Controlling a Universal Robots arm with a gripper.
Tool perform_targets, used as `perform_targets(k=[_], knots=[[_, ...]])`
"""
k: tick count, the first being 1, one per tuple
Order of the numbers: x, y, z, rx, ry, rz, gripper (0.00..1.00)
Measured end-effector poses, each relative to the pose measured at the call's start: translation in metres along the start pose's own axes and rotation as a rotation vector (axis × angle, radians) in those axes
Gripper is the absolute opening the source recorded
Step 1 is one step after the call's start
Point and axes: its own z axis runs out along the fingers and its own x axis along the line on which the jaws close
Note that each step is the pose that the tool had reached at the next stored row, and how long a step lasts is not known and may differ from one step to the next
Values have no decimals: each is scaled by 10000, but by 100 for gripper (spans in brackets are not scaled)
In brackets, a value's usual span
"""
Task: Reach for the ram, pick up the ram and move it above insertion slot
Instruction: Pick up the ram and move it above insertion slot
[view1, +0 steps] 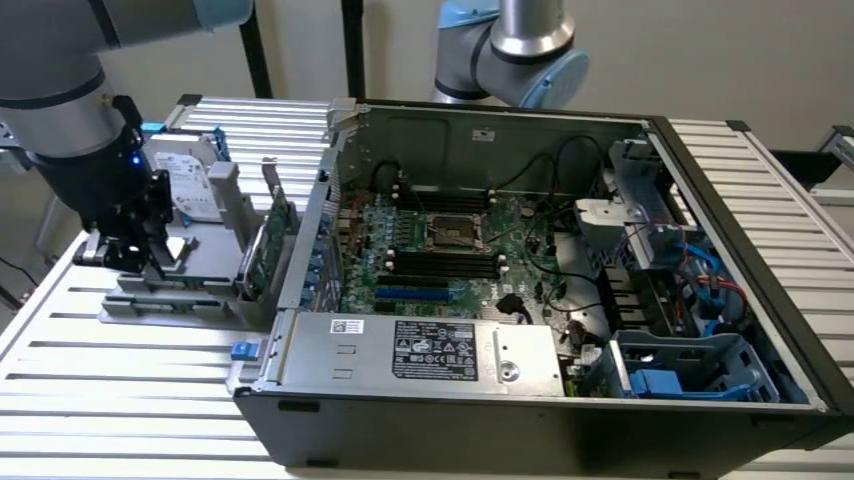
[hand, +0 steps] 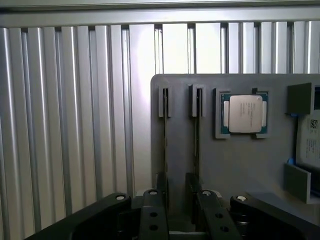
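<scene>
In the exterior view, the claw (view1: 134, 260) is seen low over the tray (view1: 180, 305), well apart from the case (view1: 534, 425); the ram is judged to lie just beneath it.

In the wrist view, the ram (hand: 165, 145) is stood on edge in the tray, a twin stick (hand: 197, 145) just beside it, both long axes running straight ahead of the claw (hand: 179, 200); the fingers (hand: 152, 217) are held apart, nothing gripped; which stick is bracketed cannot be told.
</scene>
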Motion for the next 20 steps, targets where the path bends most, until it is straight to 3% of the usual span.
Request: perform_targets(k=[20], knots=[[6,51,366,0,-1,0,31]])
